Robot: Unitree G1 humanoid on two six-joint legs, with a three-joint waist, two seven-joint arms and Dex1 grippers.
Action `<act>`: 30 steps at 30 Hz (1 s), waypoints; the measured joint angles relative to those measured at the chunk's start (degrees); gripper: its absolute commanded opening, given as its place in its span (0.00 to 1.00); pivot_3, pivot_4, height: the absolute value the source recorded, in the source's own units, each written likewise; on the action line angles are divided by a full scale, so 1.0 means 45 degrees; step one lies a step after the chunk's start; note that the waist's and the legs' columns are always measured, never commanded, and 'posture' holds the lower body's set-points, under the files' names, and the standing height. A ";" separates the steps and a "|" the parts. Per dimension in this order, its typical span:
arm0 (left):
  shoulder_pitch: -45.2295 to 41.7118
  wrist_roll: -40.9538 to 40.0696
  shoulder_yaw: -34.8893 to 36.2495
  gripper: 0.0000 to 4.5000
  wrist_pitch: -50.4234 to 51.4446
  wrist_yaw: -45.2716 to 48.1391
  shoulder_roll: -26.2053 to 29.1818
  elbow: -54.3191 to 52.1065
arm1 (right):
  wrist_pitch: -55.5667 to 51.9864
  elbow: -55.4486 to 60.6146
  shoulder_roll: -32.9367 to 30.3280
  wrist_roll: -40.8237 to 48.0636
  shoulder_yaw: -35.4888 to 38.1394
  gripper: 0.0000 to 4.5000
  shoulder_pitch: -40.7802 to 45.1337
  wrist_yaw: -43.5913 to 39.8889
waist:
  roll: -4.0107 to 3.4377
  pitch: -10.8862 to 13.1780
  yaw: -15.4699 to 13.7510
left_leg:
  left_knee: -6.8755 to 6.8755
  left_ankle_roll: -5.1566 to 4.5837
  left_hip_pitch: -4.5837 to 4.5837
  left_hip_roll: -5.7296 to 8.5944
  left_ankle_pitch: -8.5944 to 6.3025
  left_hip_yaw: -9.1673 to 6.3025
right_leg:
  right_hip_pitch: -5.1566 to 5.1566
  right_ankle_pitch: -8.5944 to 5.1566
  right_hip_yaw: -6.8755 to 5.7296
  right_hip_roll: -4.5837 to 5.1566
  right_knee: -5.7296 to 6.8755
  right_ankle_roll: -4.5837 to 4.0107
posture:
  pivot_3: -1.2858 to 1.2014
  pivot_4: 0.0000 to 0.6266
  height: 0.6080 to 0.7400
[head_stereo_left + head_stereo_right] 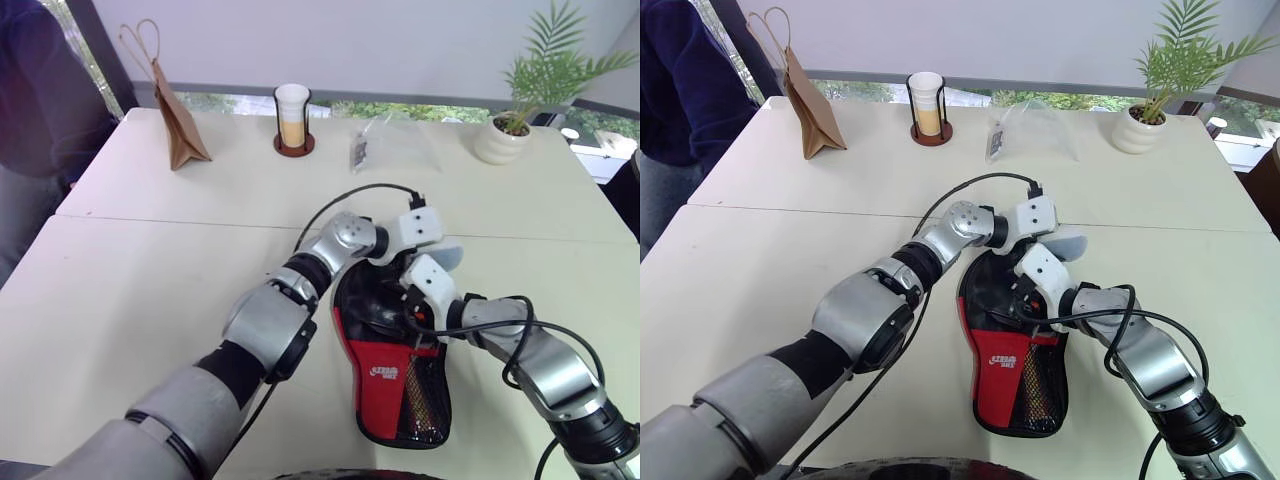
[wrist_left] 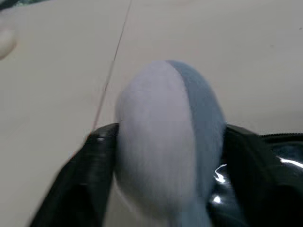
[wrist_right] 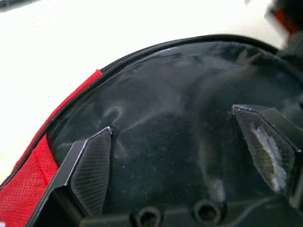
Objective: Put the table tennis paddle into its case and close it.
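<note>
One paper bag (image 1: pixel 178 120), one cup (image 1: pixel 292 117), one clear bag (image 1: pixel 1030 131) and one plant (image 1: pixel 525 95) line the counter's (image 1: pixel 150 280) far edge. Both arms crowd over the case (image 1: pixel 395 370); the right hand (image 3: pixel 184 156) hangs spread above its black face, and the left hand (image 1: pixel 440 255) holds something grey.

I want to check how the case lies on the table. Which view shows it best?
The left eye view: the case shows nearly whole, red panel and mesh pocket up. The right eye view matches it. The right wrist view shows only its black top and red edge.

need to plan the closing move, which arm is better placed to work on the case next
Probably the right. Its tool stands open directly over the black round end of the case, fingers spread above the shiny top. The left tool, holding something grey, sits at the case's far edge, pointing across the right wrist rather than onto the fabric.
</note>
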State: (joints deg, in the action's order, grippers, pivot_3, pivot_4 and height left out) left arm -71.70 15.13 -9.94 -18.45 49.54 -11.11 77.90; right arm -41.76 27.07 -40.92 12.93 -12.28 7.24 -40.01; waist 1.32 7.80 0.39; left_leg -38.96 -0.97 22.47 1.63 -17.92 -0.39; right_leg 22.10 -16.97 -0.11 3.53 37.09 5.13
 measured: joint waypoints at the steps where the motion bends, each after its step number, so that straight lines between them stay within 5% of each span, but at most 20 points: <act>1: 0.0012 -0.0093 0.0041 0.98 -0.0034 0.0314 0.0022 -0.0043 | -0.0135 0.0056 -0.0052 0.0130 0.0136 1.00 -0.0061 -0.0010 | -0.0006 0.0001 -0.0013 | -0.0001 0.0002 0.0009 0.0000 0.0001 0.0000 | 0.0006 0.0000 0.0001 0.0005 0.0001 0.0000 | 0.52 0.24 1.00; 13: 0.0448 -0.1945 0.1114 0.98 -0.0234 0.4705 0.1996 -0.1131 | -0.3614 0.2805 -0.0974 0.2302 0.3208 1.00 -0.0481 -0.0022 | -0.0075 0.0039 -0.0234 | -0.0042 0.0112 0.0229 0.0005 0.0064 0.0002 | 0.0237 0.0008 0.0004 0.0021 0.0049 0.0002 | 0.52 0.24 1.00; 20: 0.3562 -0.3629 0.0955 0.98 0.1128 0.7852 0.3278 -0.5510 | -0.5126 0.3462 -0.2471 0.4004 0.6409 1.00 0.1007 -0.0464 | -0.0111 0.0046 -0.0270 | -0.0045 0.0094 0.0229 0.0004 0.0055 -0.0001 | 0.0229 0.0008 0.0007 0.0027 0.0048 0.0001 | 0.52 0.24 1.00; 30: 0.7344 -0.4251 -0.1168 0.98 0.4362 0.7289 0.3336 -1.1636 | -0.2682 -0.1263 -0.3758 0.2787 0.4998 1.00 0.3044 -0.0936 | -0.0125 0.0040 -0.0221 | -0.0046 0.0090 0.0223 0.0006 0.0056 0.0004 | 0.0222 0.0008 0.0011 0.0027 0.0049 0.0000 | 0.52 0.24 1.00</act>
State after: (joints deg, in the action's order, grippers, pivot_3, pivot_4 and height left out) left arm -38.65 -4.00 -15.19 1.18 82.34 3.90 25.54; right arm -53.83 21.39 -57.83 25.47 10.21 20.93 -44.23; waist 0.76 7.98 -0.60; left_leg -39.17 -0.56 23.47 1.66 -17.67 -0.38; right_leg 23.10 -16.94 -0.06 3.65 37.31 5.13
